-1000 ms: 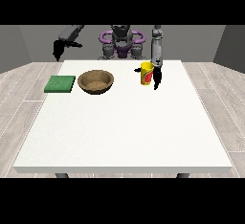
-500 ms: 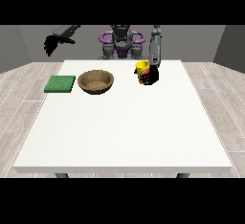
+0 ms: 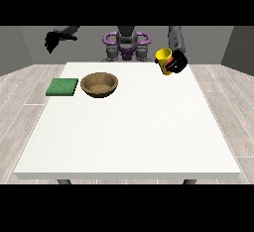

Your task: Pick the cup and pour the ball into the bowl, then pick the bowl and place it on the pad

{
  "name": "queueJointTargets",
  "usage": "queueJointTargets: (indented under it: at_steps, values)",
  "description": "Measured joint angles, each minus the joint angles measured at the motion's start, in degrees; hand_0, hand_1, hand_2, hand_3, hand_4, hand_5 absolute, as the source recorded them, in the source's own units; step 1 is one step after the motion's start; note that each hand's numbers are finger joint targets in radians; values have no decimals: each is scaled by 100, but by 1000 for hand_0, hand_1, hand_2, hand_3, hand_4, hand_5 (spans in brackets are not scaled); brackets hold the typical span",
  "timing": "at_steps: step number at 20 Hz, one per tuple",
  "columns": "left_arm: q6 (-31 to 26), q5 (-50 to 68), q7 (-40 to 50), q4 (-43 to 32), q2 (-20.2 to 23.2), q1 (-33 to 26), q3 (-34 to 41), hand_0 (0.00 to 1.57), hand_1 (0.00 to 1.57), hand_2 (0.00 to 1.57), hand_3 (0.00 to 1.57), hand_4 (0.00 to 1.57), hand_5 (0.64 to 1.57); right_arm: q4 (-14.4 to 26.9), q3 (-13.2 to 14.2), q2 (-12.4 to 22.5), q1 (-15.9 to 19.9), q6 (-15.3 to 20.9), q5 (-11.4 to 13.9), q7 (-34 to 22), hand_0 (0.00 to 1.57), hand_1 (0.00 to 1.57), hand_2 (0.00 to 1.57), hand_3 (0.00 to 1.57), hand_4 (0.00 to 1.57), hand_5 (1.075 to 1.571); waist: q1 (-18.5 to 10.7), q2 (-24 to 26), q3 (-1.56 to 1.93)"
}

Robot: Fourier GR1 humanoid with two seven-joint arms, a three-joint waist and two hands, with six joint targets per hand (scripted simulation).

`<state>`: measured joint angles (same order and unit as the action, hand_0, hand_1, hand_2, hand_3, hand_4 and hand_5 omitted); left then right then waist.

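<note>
At table's 1 o'clock | hand at the view's right (image 3: 177, 63) grips cup (image 3: 163, 60), now lifted and tilted | other hand (image 3: 53, 40) raised, fingers unclear | pour into bowl (image 3: 99, 84) pending

Surface (image 3: 129, 142): lying in front of the robot, carrying the pad and the bowl.
Pad (image 3: 62, 87): lying on the surface at the view's left, near the far edge.
Bowl (image 3: 99, 84): sitting on the surface just right of the pad.
Cup (image 3: 164, 61): being held tilted above the surface's far right part, well apart from the bowl.
Hand at the view's right (image 3: 177, 63): wrapping the cup.
Hand at the view's left (image 3: 55, 39): hanging above and behind the pad, off the surface.
</note>
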<state>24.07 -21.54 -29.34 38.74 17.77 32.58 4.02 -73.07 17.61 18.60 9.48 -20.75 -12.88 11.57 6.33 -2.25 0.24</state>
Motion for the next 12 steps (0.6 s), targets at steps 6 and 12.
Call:
queueJointTargets:
  at_steps: [6,12]
  values:
    - [18,-752,1220,84,190,543,-441,1473,1473,1571,1571,1571,1278,418,71,26,-9,-87,9,160,0,0,0,0,0,1569,-61,139,-15]
    - [245,-1559,2234,228,-83,807,-921,1496,1496,1571,1571,1507,1245,726,159,140,-37,-283,-6,394,0,0,0,0,0,1569,-45,252,-18]
